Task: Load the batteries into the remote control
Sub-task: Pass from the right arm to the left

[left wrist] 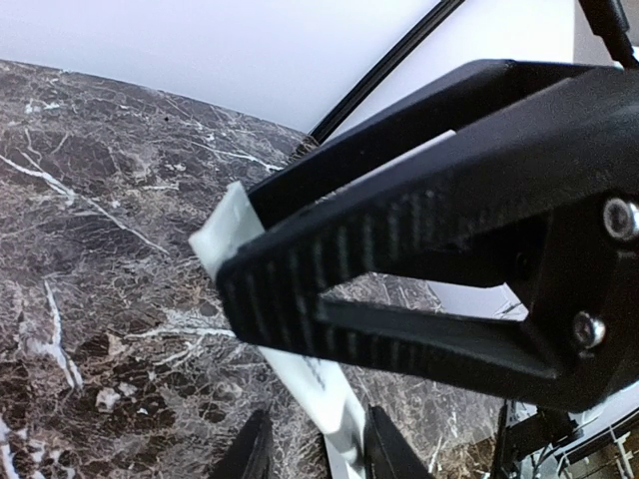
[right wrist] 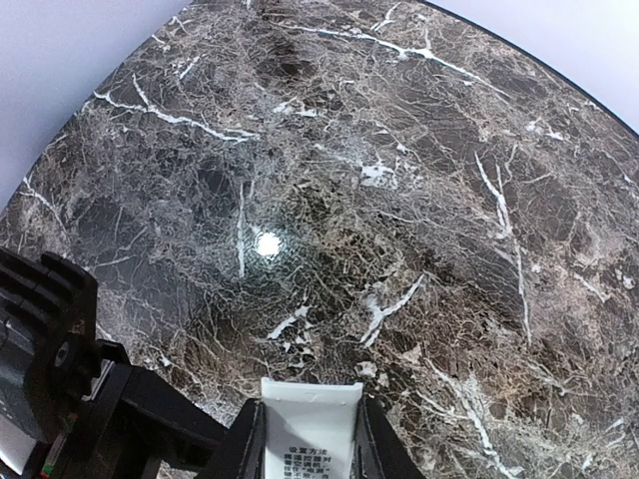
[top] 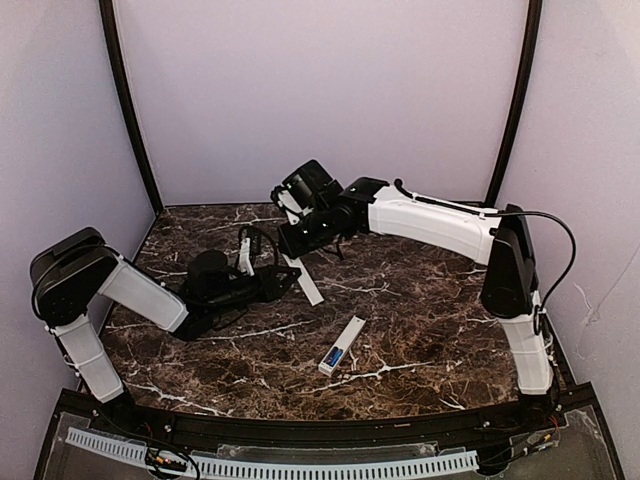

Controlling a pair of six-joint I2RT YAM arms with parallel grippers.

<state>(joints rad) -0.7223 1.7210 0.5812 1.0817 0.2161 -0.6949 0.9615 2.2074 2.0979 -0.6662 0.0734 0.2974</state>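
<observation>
Marble table (top: 430,300): your right pincer (right wrist: 312,441) is clamped on a white printed strip (right wrist: 312,401). Your left pincer (left wrist: 319,454) straddles its middle, part-closed, grip unclear. Remote control (top: 343,343) lies near-centre, blue batteries (top: 332,357) at its near end.

"What fills most of the view?"

"The right gripper (left wrist: 248,238), big and black. Its ribbed fingers (left wrist: 399,235) are pinched on a flat white strip (left wrist: 218,232), whose end pokes out past their tips."

"And at the bottom?"

"The strip runs down between the left gripper's (left wrist: 319,454) own fingers (left wrist: 250,454). Dark veined marble surface (left wrist: 100,249) shows between one finger and the strip. A black frame post crosses the pale wall (left wrist: 200,40) behind."
</observation>
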